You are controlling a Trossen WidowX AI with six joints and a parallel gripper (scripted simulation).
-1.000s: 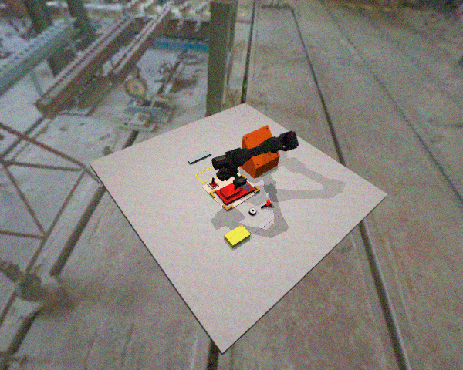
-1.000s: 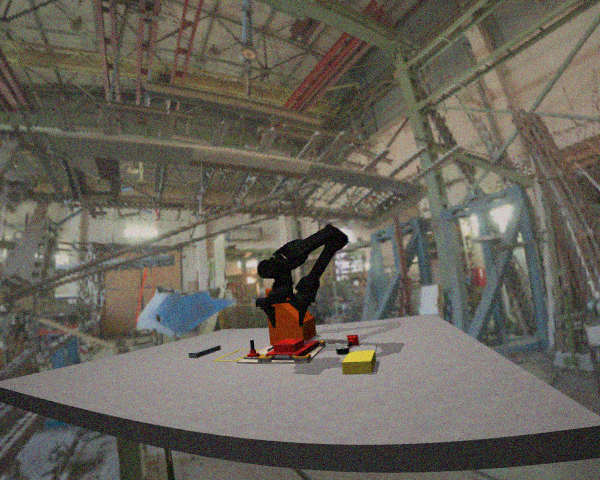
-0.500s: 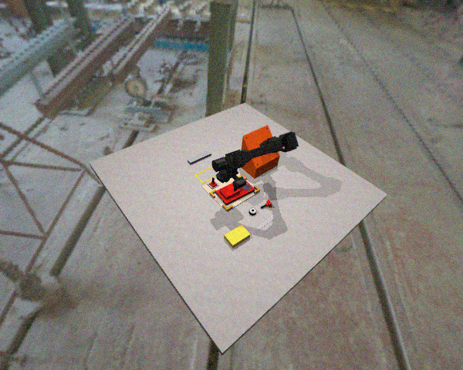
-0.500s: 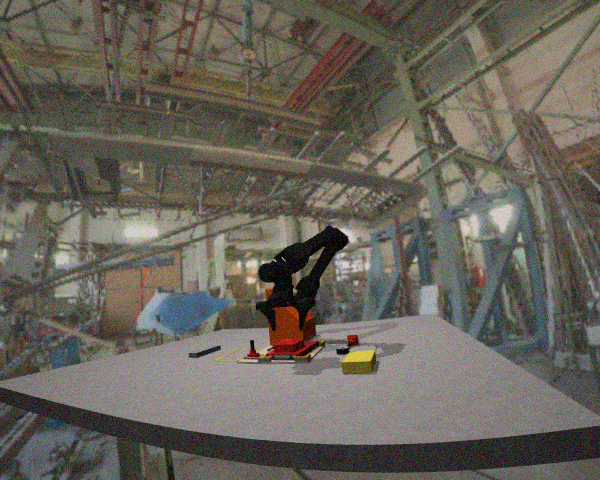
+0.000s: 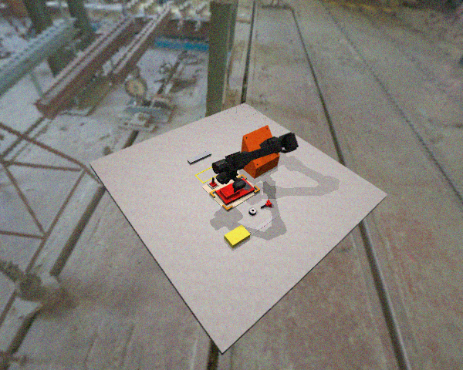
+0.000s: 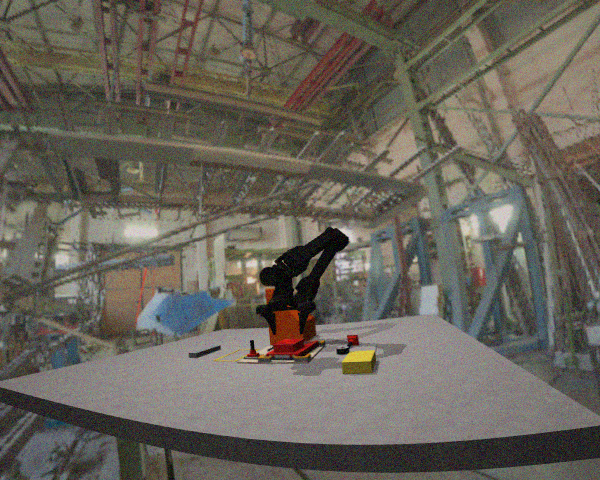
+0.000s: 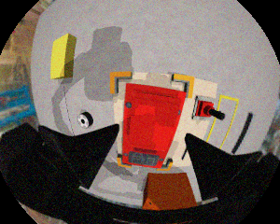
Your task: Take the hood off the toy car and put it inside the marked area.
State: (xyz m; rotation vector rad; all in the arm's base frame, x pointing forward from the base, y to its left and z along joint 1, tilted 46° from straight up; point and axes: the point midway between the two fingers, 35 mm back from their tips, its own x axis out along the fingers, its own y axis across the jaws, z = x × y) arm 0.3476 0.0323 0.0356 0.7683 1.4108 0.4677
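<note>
Fingers: spread wide, holding nothing — poised above the car.
Car (image 5: 234, 192): red, hood on, resting on the tabletop (image 5: 176, 223).
Marked area (image 5: 204, 174): yellow outline — beside the car.

On the grey table (image 5: 176, 254) there is one red toy car (image 5: 234, 192), one yellow flat block (image 5: 237, 235), one big orange block (image 5: 259, 150), one grey flat bar (image 5: 199, 158), one small white ring (image 5: 252, 211) and one yellow outlined rectangle (image 5: 203, 175).
</note>
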